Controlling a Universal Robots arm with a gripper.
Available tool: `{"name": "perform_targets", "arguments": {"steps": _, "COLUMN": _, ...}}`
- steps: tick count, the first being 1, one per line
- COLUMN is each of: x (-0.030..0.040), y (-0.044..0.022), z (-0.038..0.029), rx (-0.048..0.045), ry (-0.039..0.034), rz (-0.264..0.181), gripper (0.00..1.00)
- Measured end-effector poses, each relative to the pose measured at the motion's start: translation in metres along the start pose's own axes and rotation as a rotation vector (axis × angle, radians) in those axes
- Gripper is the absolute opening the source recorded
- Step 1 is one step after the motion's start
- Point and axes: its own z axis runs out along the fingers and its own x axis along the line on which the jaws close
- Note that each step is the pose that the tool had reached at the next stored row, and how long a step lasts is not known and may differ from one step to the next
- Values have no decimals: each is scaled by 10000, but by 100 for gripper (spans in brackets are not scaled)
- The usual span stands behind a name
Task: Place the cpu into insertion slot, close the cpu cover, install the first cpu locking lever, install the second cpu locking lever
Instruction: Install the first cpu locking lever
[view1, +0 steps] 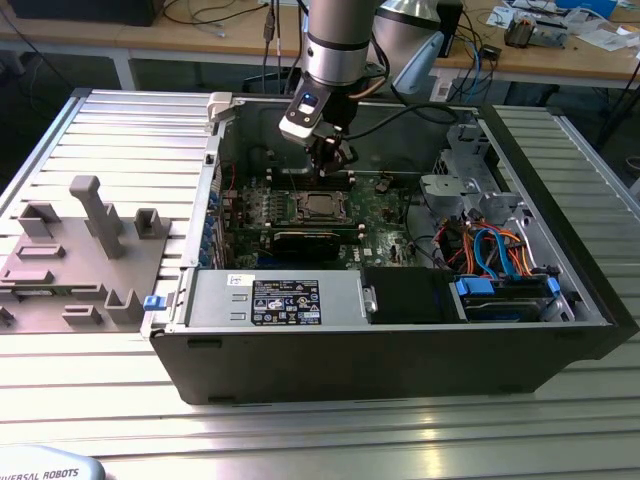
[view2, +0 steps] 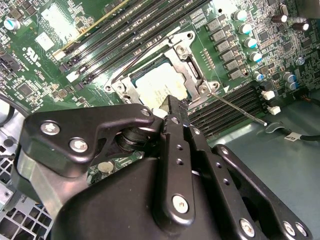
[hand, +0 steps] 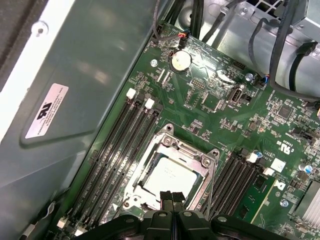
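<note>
The cpu (hand: 169, 176) shows its silver-grey top through the square window of the cpu cover (hand: 186, 150), which lies down over the insertion slot (view2: 118, 88) on the green board. My gripper (hand: 172, 196) hovers just above one edge of the socket, its black fingertips (view2: 173, 107) pressed together with nothing between them. A thin wire locking lever (view2: 240, 108) sticks out from a socket corner over the black memory slots. A second lever (view2: 131, 62) runs along the opposite side. In the exterior view my gripper (view1: 330, 160) hangs inside the open case over the cpu (view1: 320, 206).
Long black memory slots (hand: 117, 150) flank the socket on both sides. The case wall (hand: 75, 100) rises close by. Blue and orange cables (view1: 490, 245) and a drive cage fill the case at the exterior view's right. A grey fixture (view1: 90, 250) stands outside the case.
</note>
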Motion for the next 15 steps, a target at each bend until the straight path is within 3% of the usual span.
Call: {"name": "perform_targets", "arguments": {"steps": 15, "x": 0, "y": 0, "z": 0, "rx": -1, "ry": -2, "rz": -87, "gripper": 11}}
